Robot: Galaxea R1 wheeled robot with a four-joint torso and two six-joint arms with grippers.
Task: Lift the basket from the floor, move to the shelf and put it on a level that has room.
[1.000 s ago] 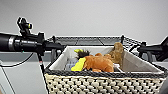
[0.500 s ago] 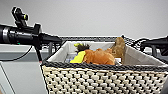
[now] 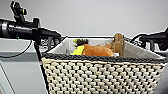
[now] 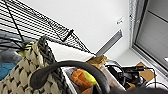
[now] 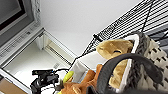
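White wall behind; both arms carry the basket [image 3: 100, 75] of toys [image 3: 96, 50] near the shelf [image 4: 37, 27]; both jaws nearly closed on the basket

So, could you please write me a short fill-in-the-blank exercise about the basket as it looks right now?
1. The basket has a cream woven wall and a ____ rim.
2. Beside the orange toy in the basket lies a ____ item.
3. In the left wrist view, the wire tier of the shelf is coloured ____.
4. The basket's loop handle is ____ in colour.

Missing words: dark; yellow; black; dark
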